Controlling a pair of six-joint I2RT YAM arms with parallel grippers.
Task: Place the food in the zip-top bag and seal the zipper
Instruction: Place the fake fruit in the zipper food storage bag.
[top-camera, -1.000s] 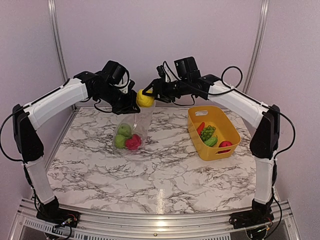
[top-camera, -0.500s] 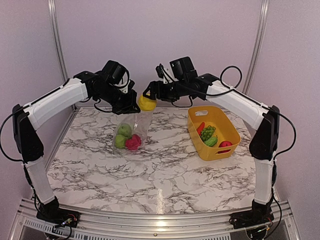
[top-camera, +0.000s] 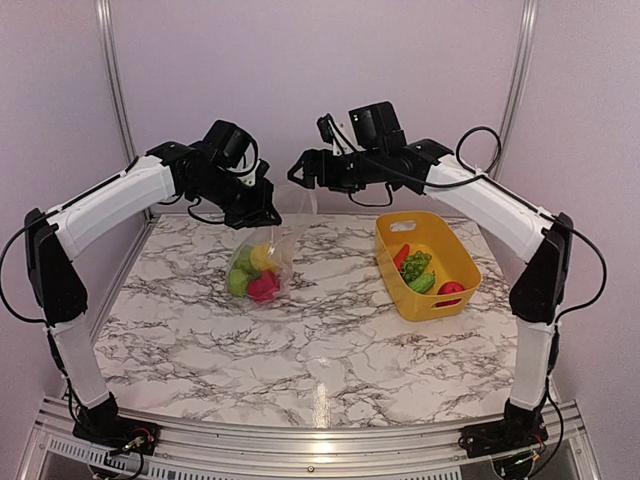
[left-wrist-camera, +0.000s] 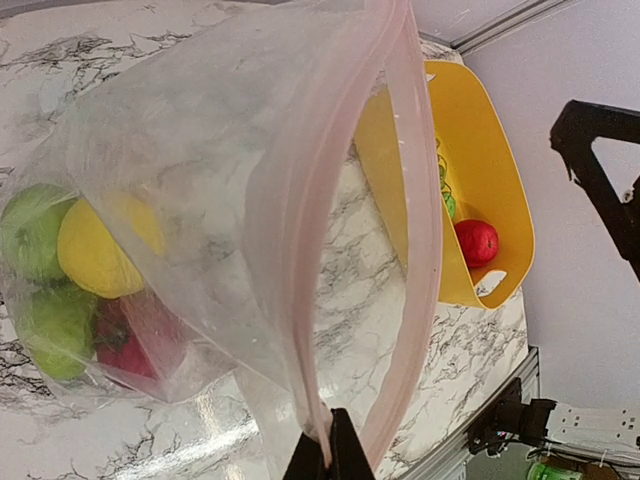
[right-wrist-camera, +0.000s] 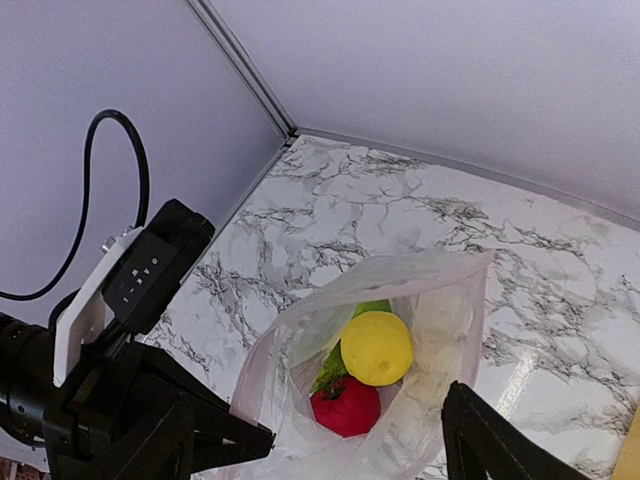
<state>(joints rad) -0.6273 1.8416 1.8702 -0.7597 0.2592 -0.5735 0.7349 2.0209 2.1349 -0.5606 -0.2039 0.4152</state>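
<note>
The clear zip-top bag (top-camera: 262, 262) hangs from my left gripper (top-camera: 264, 212), its bottom on the table. That gripper (left-wrist-camera: 328, 452) is shut on one end of the pinkish zipper (left-wrist-camera: 415, 200), and the mouth gapes open. Food sits inside the bag: a yellow lemon (right-wrist-camera: 376, 347), a red tomato (right-wrist-camera: 346, 405) and green pieces (left-wrist-camera: 48, 330). My right gripper (top-camera: 300, 172) hovers above the mouth, open and holding nothing. In the right wrist view it (right-wrist-camera: 320, 440) looks down at a slant into the bag. More food lies in the yellow basket: a long red piece (top-camera: 401, 256), green pieces (top-camera: 417, 270) and a red tomato (top-camera: 451, 289).
The yellow basket (top-camera: 455, 250) stands on the marble table to the right of the bag, its rim (left-wrist-camera: 495, 140) close behind the bag in the left wrist view. The back wall rises just behind both grippers.
The right gripper held the lemon over the bag's mouth; it has opened, the lemon has dropped into the bag, and the gripper has lifted a little.
</note>
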